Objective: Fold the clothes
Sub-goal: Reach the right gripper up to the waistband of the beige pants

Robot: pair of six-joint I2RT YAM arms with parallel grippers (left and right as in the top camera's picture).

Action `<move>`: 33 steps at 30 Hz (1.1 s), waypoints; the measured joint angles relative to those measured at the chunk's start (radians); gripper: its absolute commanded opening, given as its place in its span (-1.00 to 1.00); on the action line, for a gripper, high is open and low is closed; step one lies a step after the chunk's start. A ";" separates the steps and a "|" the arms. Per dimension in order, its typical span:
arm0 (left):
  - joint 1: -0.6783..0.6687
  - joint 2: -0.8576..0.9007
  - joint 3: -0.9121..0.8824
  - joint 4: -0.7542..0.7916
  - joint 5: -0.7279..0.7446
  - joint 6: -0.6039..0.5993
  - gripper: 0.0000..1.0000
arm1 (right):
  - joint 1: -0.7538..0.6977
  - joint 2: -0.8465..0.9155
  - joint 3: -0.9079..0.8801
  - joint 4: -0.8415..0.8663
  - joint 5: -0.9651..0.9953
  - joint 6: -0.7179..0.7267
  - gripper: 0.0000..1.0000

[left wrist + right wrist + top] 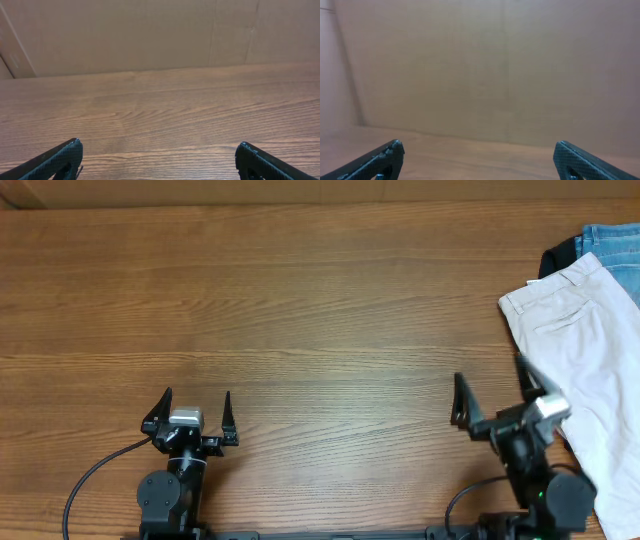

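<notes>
The cream khaki shorts lie flat at the table's right edge in the overhead view, a stitched back pocket facing up, running off the frame's right side. My right gripper is open and empty, its right finger just at the shorts' left edge. In the right wrist view its fingers frame only bare table and a cardboard wall; the shorts do not show there. My left gripper is open and empty at the front left, far from the shorts. The left wrist view shows only bare wood between the fingers.
A black garment and blue denim jeans lie at the back right corner, touching the shorts' far end. A cardboard wall stands along the table's back edge. The wooden table fills the view.
</notes>
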 measured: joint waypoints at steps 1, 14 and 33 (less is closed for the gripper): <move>0.000 0.000 0.000 0.001 0.000 0.000 1.00 | 0.000 0.056 0.039 -0.014 0.021 -0.008 1.00; 0.000 0.000 0.000 0.001 -0.003 0.000 1.00 | -0.087 1.103 0.953 -0.692 0.247 -0.159 1.00; 0.000 0.000 0.000 0.000 -0.003 0.000 0.99 | -0.131 1.584 1.289 -0.853 0.463 -0.348 1.00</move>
